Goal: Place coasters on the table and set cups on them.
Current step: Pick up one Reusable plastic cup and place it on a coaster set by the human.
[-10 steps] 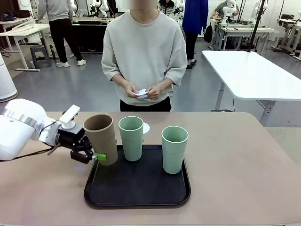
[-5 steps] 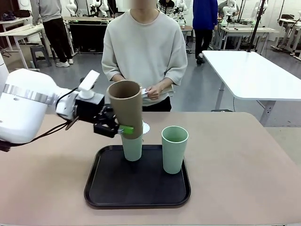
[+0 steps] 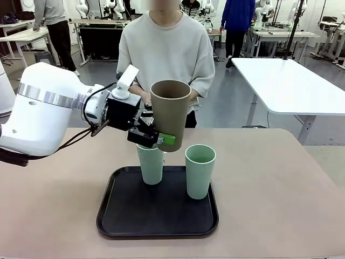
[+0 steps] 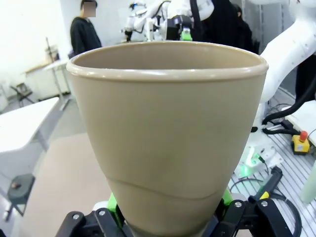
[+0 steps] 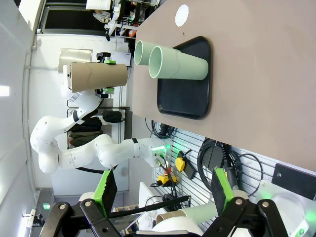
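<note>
While the left jaws hold the brown cup (image 3: 170, 110) aloft and the right jaws gape empty, one coaster (image 5: 182, 15) lies on the worktop (image 3: 269, 189), with both mint cups (image 3: 200, 170) on the tray (image 3: 124, 216).

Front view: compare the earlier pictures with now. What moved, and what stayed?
The left gripper, shut on the brown cup, carried it up and rightward from the tray's left edge, towards the person. The left green cup, right green cup and tray stayed put.
</note>
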